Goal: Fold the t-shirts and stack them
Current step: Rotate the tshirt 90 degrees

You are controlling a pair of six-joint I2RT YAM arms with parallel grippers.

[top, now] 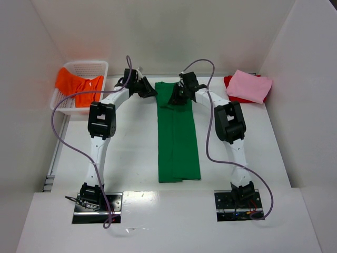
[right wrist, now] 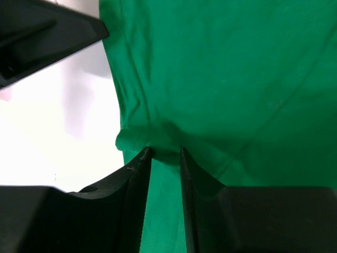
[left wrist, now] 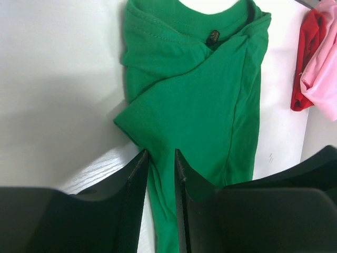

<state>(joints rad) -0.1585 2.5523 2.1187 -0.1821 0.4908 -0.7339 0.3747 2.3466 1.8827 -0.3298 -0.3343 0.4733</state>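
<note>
A bright green t-shirt (top: 178,137), folded lengthwise into a long strip, lies flat in the middle of the table with its collar at the far end. My left gripper (top: 148,89) is at its far left edge, jaws nearly closed with green cloth (left wrist: 189,105) between them. My right gripper (top: 177,97) is on the shirt's far end, jaws pinched on a small bunched fold of green cloth (right wrist: 221,79). An orange t-shirt (top: 79,87) lies in the basket. A pink t-shirt (top: 250,85) lies on a red one (top: 230,81) at the far right.
The white mesh basket (top: 100,66) stands at the far left. White walls close in the table at the back and on both sides. The pink and red shirts show at the right edge of the left wrist view (left wrist: 316,68).
</note>
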